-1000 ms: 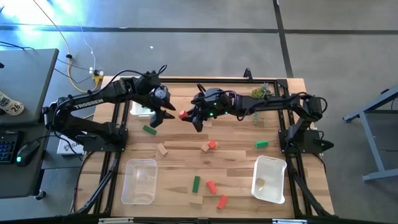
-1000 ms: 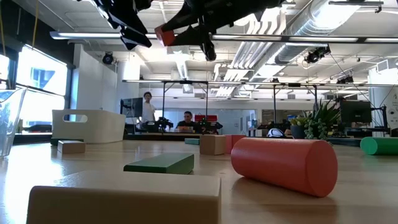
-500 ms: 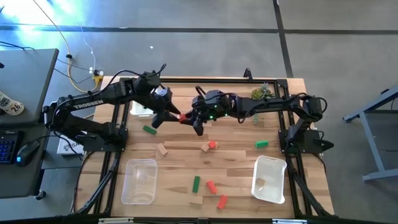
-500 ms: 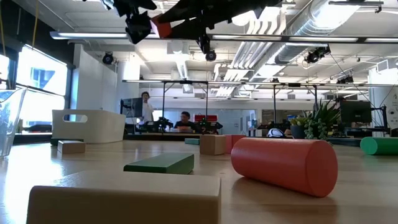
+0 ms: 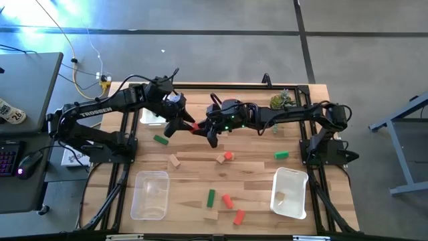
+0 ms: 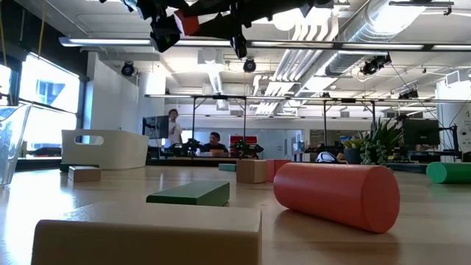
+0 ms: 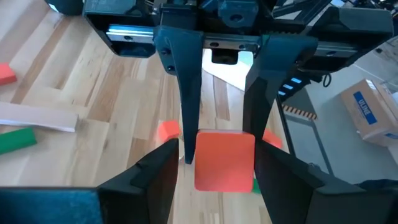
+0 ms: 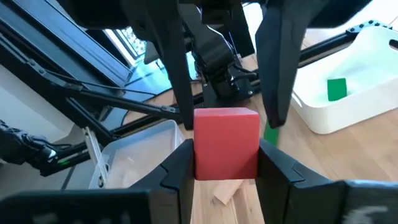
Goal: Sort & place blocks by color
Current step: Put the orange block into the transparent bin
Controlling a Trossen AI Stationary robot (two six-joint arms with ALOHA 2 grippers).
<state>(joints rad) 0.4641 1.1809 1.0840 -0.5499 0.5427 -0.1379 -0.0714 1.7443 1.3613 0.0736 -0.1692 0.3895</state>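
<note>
Red cube (image 8: 226, 143): clamped in right hand (image 5: 200, 127) above the surface, lying squarely between the wide-spread fingers (image 7: 273, 93) of left hand (image 5: 179, 124), which fronted it tip to tip.

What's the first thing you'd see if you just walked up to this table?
Two dark arms meet in mid-air above the table's back middle, passing a red block. The right gripper is shut on it, and the open left gripper reaches around it. Red, green and tan blocks lie scattered below.
</note>
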